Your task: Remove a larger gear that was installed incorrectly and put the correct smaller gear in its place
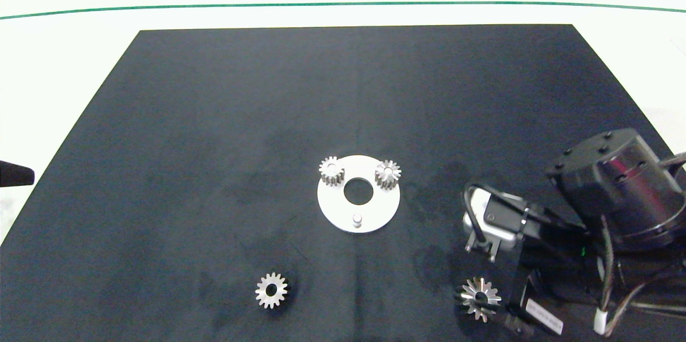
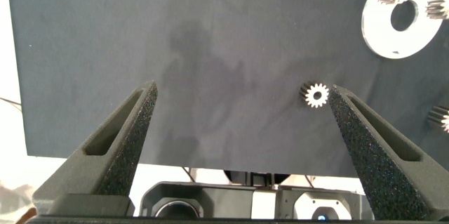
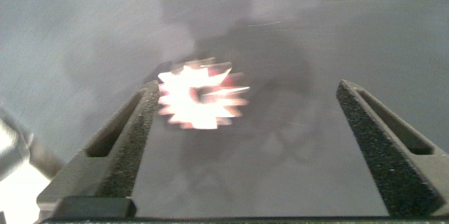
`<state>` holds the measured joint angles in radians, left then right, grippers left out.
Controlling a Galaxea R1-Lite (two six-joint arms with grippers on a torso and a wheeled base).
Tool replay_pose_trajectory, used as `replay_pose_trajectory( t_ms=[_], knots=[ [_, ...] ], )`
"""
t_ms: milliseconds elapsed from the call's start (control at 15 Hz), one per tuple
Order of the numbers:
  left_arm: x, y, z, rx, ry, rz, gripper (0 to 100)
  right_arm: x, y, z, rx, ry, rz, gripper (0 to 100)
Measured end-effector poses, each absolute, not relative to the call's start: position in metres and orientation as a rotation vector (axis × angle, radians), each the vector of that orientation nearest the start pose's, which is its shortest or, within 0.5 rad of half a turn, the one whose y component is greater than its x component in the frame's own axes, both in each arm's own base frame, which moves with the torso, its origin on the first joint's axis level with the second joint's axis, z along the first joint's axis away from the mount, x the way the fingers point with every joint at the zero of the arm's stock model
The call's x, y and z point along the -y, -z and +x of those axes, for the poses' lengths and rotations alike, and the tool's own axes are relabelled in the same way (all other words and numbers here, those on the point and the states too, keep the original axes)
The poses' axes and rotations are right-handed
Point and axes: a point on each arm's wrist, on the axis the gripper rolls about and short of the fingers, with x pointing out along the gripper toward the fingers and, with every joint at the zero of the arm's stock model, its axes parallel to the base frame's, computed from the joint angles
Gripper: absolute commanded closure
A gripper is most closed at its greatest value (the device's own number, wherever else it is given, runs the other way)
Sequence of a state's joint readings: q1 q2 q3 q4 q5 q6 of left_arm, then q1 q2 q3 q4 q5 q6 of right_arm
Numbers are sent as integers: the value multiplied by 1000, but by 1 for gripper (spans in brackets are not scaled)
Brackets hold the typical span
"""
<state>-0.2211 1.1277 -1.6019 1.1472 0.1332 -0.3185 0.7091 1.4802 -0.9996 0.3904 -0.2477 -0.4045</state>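
Observation:
The larger gear (image 1: 480,299), with long pointed teeth, lies on the black mat near the front right. My right gripper (image 3: 249,87) hovers open over the larger gear (image 3: 202,96), which sits close against one finger (image 3: 133,126). A loose smaller gear (image 1: 271,290) lies flat at the front, left of centre. The white round plate (image 1: 332,202) carries two small gears (image 1: 331,170) (image 1: 387,174) on pegs and one bare peg (image 1: 357,219). My left gripper (image 2: 243,89) is open and empty, back at the mat's left edge, with the smaller gear (image 2: 316,95) ahead of it.
The black mat (image 1: 214,117) covers most of the white table. A green line (image 1: 343,4) runs across the far side. The right arm's bulky wrist (image 1: 616,181) hangs over the mat's right front corner. Only a dark tip of the left arm (image 1: 16,175) shows at the left edge.

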Motion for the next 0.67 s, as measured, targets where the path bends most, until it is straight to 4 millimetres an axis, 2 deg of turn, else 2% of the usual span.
replay_pose_trajectory(
  t_ms=[200, 333, 667],
  knots=[
    [15, -350, 82, -704, -26, -186, 0, -113, -232, 194, -680, -401, -648, 0],
    [18, -344, 91, -747, -24, -177, 0, -92, -244, 200, -702, -259, -484, 0],
    [32, -326, 115, -845, 10, -156, 0, -61, -273, 199, -868, -35, -229, 0]
  ],
)
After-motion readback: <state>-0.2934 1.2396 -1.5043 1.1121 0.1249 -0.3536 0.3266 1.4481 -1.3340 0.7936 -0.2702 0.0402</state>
